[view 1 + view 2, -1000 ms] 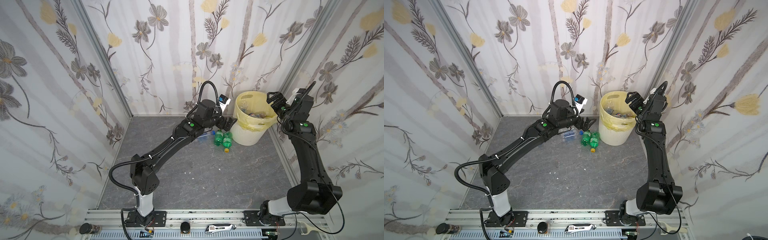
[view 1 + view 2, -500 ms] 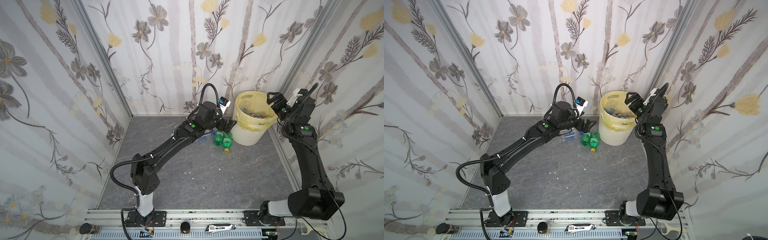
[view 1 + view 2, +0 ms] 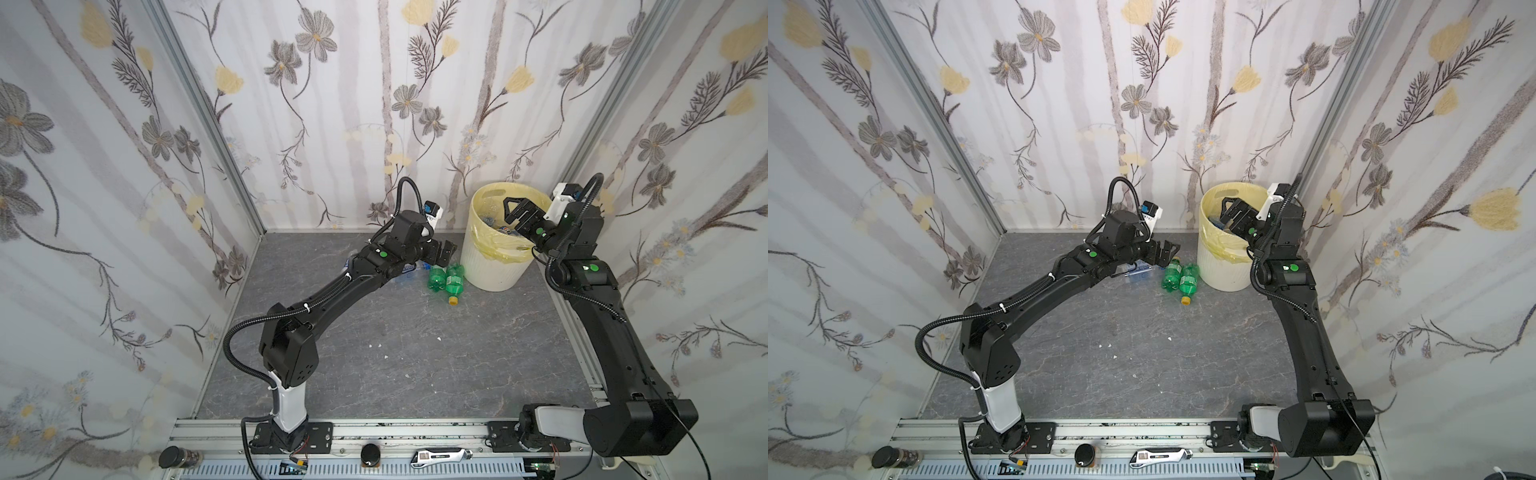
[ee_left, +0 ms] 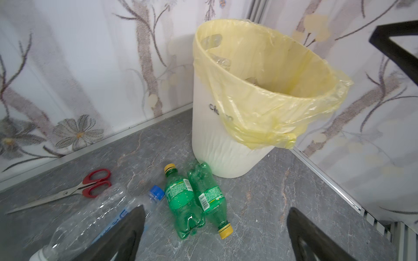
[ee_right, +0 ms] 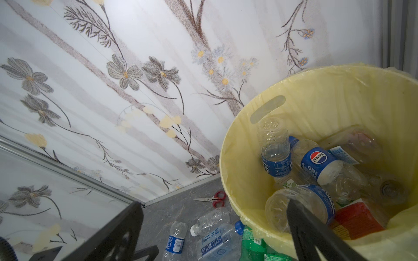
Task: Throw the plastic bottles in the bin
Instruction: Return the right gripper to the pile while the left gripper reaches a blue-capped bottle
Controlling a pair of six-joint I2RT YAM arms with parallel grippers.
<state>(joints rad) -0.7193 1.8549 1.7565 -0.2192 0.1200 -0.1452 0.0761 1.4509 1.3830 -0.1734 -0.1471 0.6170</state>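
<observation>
The bin [image 3: 490,270], white with a pale yellow liner, stands in the far right corner in both top views [image 3: 1219,270]. It holds several clear plastic bottles [image 5: 321,162] with blue labels. Two green bottles [image 4: 181,203] [image 4: 210,198] lie side by side at its foot [image 3: 444,278]. Clear bottles [image 4: 90,219] [image 5: 214,244] lie beside them, partly under my left arm. My left gripper [image 4: 214,232] hangs open and empty well above the green bottles [image 3: 1179,276]. My right gripper [image 5: 214,228] is open and empty over the bin's mouth [image 3: 517,210].
Red-handled scissors [image 4: 90,186] lie on the grey floor near the back wall, left of the bottles. Flowered walls close in the bin on two sides. A metal rail [image 3: 415,432] runs along the front edge.
My right gripper has swung left, from beside the bin's rim to over its opening. My left gripper has dropped a little toward the green bottles. Both stay open.
</observation>
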